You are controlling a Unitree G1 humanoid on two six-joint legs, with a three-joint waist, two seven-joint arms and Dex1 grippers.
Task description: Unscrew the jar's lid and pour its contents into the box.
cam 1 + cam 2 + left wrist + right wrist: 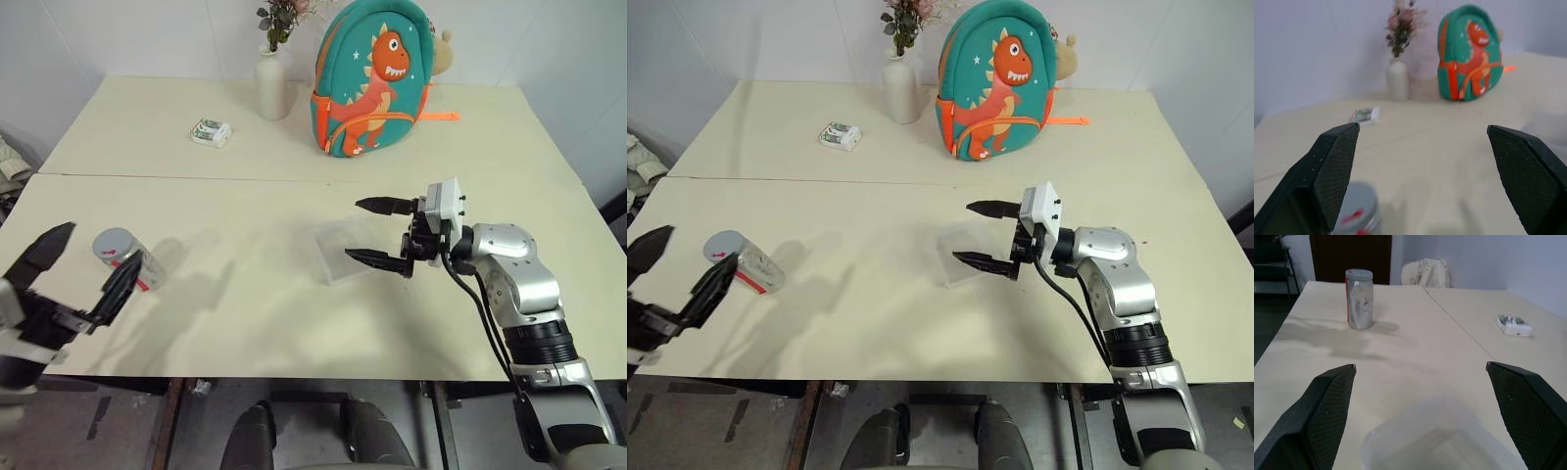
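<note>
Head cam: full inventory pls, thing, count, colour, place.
table: two, cream, pushed together front and back
jar: one, clear with red label, upright, front table, left side
lid: one, grey, on the jar
box: one, clear plastic, front table, middle
packet: one, white and green, back table, left
vase: one, white, holding flowers, back table
backpack: one, teal with orange dinosaur, back table, right of the vase
left gripper: black fingers, open, beside the jar
right gripper: black fingers, open, over the box
</note>
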